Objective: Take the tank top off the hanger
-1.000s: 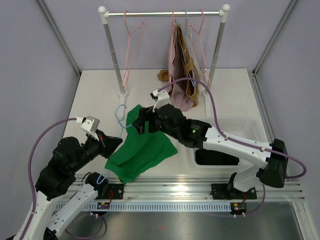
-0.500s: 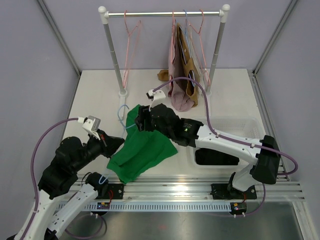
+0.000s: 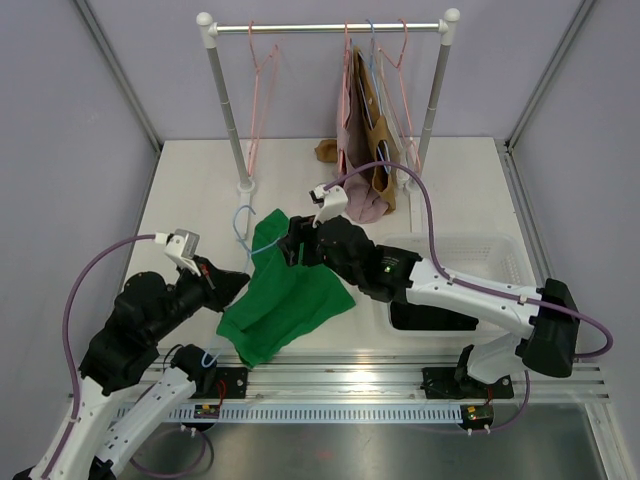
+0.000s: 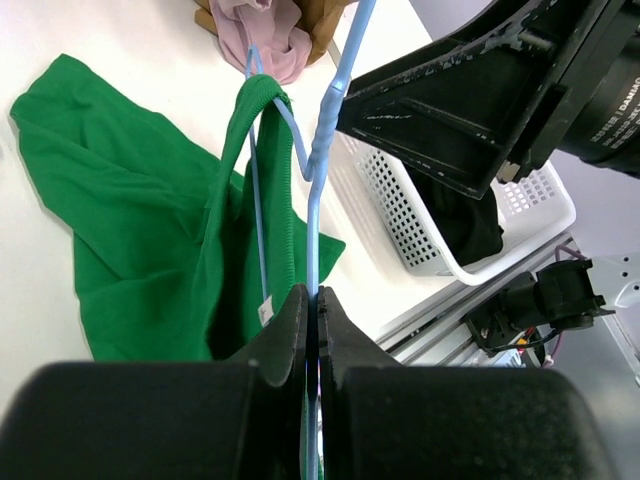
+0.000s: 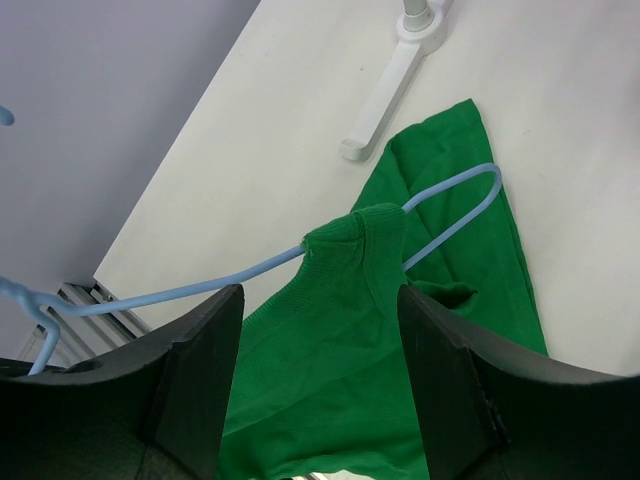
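Toward 9 o'clock from the table's middle, the left gripper [image 3: 235, 285] is pinching the light blue hanger [image 3: 240, 225]. In its wrist view the two fingers are pressing together with the wire running up between them. The hanger is reaching from there toward 12 o'clock, raised above the white table [image 3: 180, 190].

Just at 3 o'clock of that gripper, the green tank top [image 3: 285, 300] is lying crumpled on the table. One shoulder strap [image 5: 362, 232] is looping over the hanger's wire while the rest of the cloth is spreading toward 5 o'clock.

Over the top's far end, the right gripper [image 3: 290, 245] is hovering with its jaws spread wide. In its wrist view they are standing on either side of the strap, and I cannot tell whether they are touching the cloth.

At 3 o'clock of the table's middle, a white basket [image 3: 500, 250] is sitting with something dark inside.

At 12 o'clock, the clothes rack [image 3: 330, 28] is standing at the far edge. A pink garment [image 3: 352, 150] and a brown garment [image 3: 384, 150] are hanging from it beside bare pink hangers [image 3: 262, 70].
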